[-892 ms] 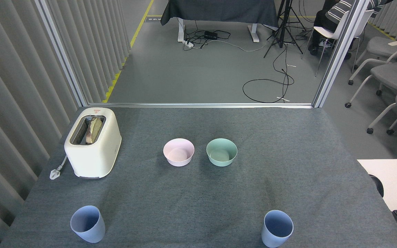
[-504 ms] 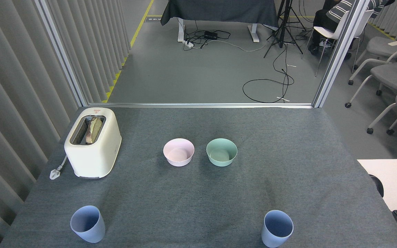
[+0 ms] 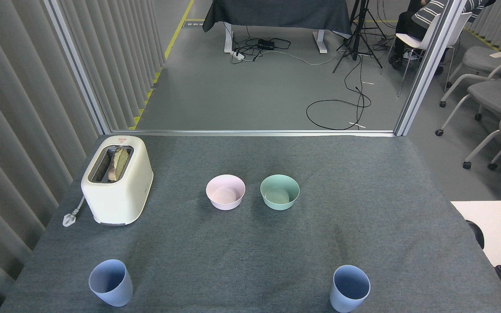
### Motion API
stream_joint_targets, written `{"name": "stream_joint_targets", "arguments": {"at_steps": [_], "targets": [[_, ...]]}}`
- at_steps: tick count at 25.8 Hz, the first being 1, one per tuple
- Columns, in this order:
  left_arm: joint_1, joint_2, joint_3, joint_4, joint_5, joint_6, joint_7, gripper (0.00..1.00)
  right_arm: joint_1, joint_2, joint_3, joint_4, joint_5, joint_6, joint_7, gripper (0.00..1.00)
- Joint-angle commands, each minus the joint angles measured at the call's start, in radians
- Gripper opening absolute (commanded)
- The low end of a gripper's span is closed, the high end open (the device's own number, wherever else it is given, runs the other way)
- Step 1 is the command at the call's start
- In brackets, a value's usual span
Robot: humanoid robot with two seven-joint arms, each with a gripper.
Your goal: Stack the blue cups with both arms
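Two light-blue cups stand upright and apart near the front edge of the grey table (image 3: 250,243). One blue cup (image 3: 110,282) is at the front left, the other blue cup (image 3: 349,288) at the front right, its base cut off by the frame's bottom edge. Both are open side up and look empty. Neither arm nor gripper shows in the head view.
A cream toaster (image 3: 118,180) with bread in its slot stands at the left, its plug lying beside it. A pale pink bowl (image 3: 225,192) and a mint green bowl (image 3: 279,191) sit side by side mid-table. A white desk (image 3: 498,226) with a keyboard adjoins the right edge.
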Motion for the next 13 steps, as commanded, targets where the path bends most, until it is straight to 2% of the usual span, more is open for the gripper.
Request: {"name": "stream_joint_targets", "arguments": {"at_steps": [1, 13], "targets": [[-0.027, 0.000, -0.003, 0.016, 0.004, -0.001, 0.000, 1.00, 0.000, 0.000, 0.000, 0.002, 0.000, -0.001, 0.001, 1.00], [-0.152, 0.001, -0.008, 0.153, 0.004, -0.006, 0.000, 1.00, 0.000, 0.000, 0.000, 0.002, 0.000, -0.001, 0.001, 1.00]]}}
